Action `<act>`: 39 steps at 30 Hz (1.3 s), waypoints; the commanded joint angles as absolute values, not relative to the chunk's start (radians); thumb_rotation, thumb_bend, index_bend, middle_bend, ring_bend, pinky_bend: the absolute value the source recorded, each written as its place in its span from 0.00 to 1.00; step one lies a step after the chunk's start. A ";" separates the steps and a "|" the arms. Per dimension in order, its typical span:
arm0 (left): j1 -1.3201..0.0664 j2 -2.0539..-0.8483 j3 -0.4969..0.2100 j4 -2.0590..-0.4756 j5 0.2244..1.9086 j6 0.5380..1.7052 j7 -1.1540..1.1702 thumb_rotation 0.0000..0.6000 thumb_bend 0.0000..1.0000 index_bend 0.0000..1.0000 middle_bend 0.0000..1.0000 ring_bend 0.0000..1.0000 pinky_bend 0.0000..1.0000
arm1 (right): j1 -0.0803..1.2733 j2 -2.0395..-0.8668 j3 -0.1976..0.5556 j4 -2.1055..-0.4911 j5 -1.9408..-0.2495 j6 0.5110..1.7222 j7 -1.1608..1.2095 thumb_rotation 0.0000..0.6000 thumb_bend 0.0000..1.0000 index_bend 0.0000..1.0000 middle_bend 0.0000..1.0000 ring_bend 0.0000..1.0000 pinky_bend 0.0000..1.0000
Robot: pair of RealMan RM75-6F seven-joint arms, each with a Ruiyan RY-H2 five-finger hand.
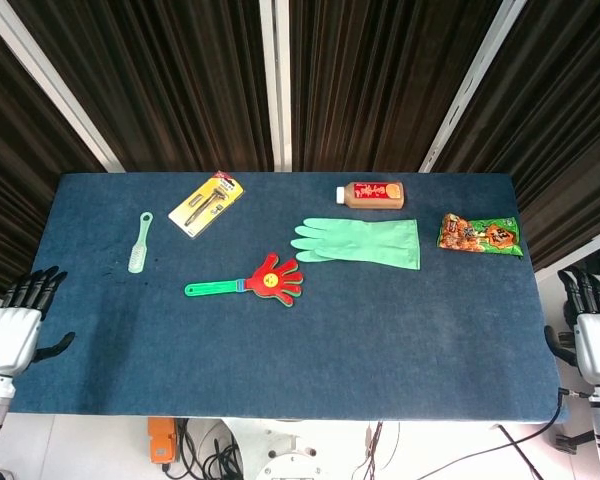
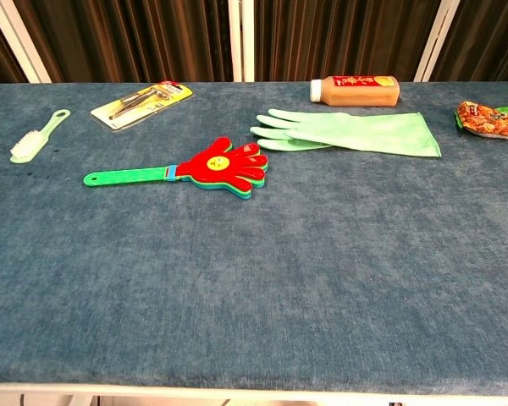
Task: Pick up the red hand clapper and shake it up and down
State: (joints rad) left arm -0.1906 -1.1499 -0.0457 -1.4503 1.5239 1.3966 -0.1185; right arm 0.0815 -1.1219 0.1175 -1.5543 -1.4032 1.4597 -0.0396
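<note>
The red hand clapper (image 1: pixel 271 279) lies flat on the blue table, its green handle (image 1: pixel 212 288) pointing left; the chest view shows the clapper (image 2: pixel 224 164) left of centre. My left hand (image 1: pixel 14 329) hovers off the table's left edge, fingers apart, holding nothing, well left of the handle. Off the right edge hangs my right hand (image 1: pixel 595 325), fingers spread and empty. Neither hand appears in the chest view.
A green rubber glove (image 1: pixel 362 241) lies just right of the clapper. Behind it sits an orange bottle (image 1: pixel 371 194) on its side. A snack packet (image 1: pixel 480 235) is at the right, a packaged tool (image 1: pixel 207 203) and a pale green brush (image 1: pixel 139 243) at the left.
</note>
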 commanded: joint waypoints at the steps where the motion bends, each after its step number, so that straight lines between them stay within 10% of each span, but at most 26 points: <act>1: -0.238 -1.150 -0.062 -1.483 1.530 1.346 -0.145 1.00 0.23 0.02 0.00 0.00 0.00 | 0.089 -1.118 0.123 -1.557 -1.400 1.453 -0.049 1.00 0.28 0.00 0.00 0.00 0.00; 21: -0.556 -1.469 -0.151 -1.368 1.367 0.932 -0.155 1.00 0.20 0.04 0.00 0.00 0.00 | 0.075 -1.121 0.112 -1.518 -1.396 1.452 0.007 1.00 0.28 0.00 0.00 0.00 0.00; 39: -0.684 -1.662 -0.205 -1.164 1.223 0.782 -0.159 1.00 0.20 0.12 0.00 0.00 0.00 | 0.075 -1.119 0.114 -1.483 -1.389 1.436 0.055 1.00 0.28 0.00 0.00 0.00 0.00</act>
State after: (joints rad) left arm -0.6769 -1.6533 -0.2006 -1.1733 1.2305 0.7883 -0.1589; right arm 0.0749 -1.1188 0.1141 -1.4837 -1.3888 1.4365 0.0551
